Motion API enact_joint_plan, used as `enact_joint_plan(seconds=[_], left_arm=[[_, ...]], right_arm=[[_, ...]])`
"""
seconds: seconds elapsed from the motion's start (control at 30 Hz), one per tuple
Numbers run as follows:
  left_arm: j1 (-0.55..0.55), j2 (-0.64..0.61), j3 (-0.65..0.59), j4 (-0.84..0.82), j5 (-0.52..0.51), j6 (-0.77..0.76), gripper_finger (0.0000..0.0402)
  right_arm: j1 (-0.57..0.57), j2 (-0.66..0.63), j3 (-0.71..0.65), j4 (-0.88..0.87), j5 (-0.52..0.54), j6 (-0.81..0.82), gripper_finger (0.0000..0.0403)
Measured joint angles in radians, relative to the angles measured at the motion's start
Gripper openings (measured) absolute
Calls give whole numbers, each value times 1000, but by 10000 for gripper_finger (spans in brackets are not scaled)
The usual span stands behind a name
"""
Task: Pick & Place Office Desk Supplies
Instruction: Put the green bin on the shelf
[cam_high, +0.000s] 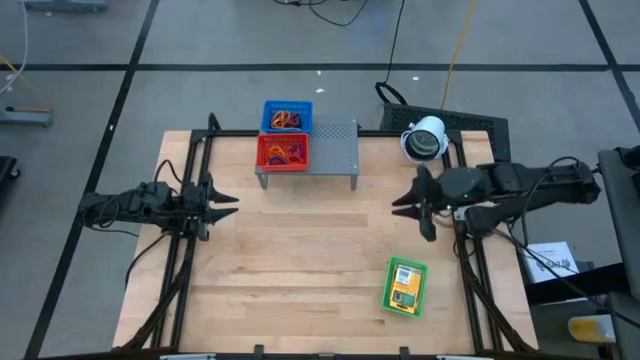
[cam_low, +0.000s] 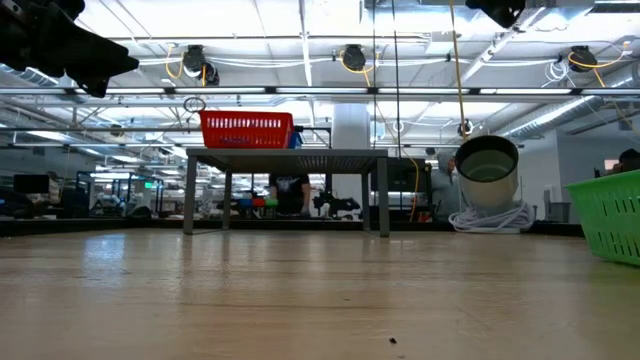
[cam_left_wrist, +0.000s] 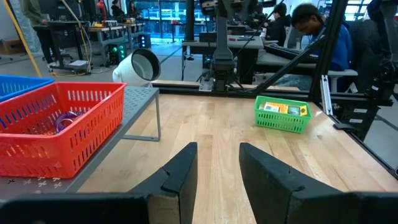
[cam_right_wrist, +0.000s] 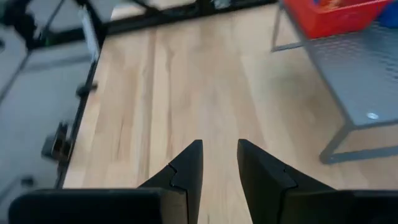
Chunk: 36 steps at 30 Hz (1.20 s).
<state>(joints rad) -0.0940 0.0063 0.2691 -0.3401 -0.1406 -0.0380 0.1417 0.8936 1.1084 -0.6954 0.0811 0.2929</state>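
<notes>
Two grippers hang above the tabletop with nothing between their fingers, and no item of the task is loose on the wood.

Nearest the front edge, toward the right corner, lies the green basket (cam_high: 405, 287) with yellow-orange packets (cam_high: 404, 296) inside. Farther in, the left gripper (cam_high: 228, 205) sits over the left edge at mid-depth and points inward; its jaws stand apart with bare wood showing through the gap in its wrist view. The right gripper (cam_high: 403, 205) mirrors it from the right edge, its arm folded back off the table, its jaws likewise parted and empty.

At the back edge stands the grey shelf (cam_high: 335, 155). On its left end sits the red basket (cam_high: 284, 152), holding rubber-band loops (cam_high: 286, 153), and behind that, past the table's back edge, the blue basket (cam_high: 287, 117) with more loops. A white camera (cam_high: 424, 139) sits at the back right corner.

My reading is that the supplies are sorted, so this is either the very end or a pause between picks. Any next move would call for one arm to reach into a basket from above, jaws spread wider.
</notes>
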Motion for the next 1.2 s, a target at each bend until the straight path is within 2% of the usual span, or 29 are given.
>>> enact_joint_plan(seconds=[0.17,0.33,0.47,0.53,0.67,0.9,1.07,1.2], left_arm=[[0,0,0,0,0,0,129],[0,0,0,0,0,0,129],[0,0,0,0,0,0,129],[0,0,0,0,0,0,129],[0,0,0,0,0,0,129],[0,0,0,0,0,0,129],[0,0,0,0,0,0,129],[0,0,0,0,0,0,129]], right_arm=[[75,102,102,-157,0,-7,89],[136,185,179,-336,-3,107,89],[186,226,190,-428,-10,209,89],[207,244,190,-458,-46,249,89],[248,275,190,-479,-105,321,89],[288,325,169,-547,-130,371,89],[299,350,98,-481,-254,410,89],[300,355,31,-419,-270,438,89]])
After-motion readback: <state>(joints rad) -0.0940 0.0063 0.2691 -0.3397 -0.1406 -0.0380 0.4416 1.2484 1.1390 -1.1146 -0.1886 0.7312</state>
